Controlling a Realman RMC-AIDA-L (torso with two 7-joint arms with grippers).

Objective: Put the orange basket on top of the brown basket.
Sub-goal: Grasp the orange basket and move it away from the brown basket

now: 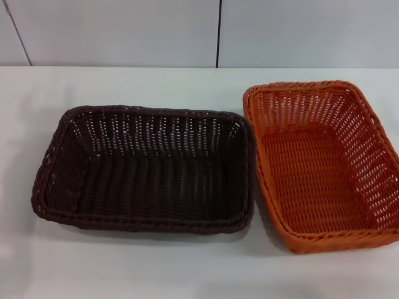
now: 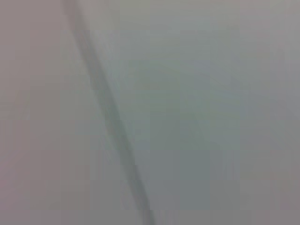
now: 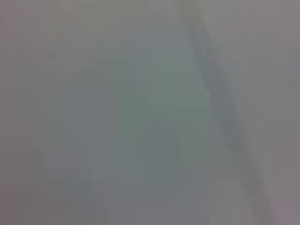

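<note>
The orange basket (image 1: 324, 165) sits on the white table at the right in the head view, its long side running away from me and its right edge cut off by the picture. The brown basket (image 1: 146, 168) lies to its left near the middle, long side across. Both are upright and hold nothing. Their far corners are almost touching. Neither gripper appears in the head view. Both wrist views show only a plain pale surface crossed by a dark line; no fingers or baskets show there.
The white table (image 1: 124, 268) stretches around the baskets, with bare surface in front and at the left. A pale wall (image 1: 124, 31) with a dark vertical seam stands behind the table's far edge.
</note>
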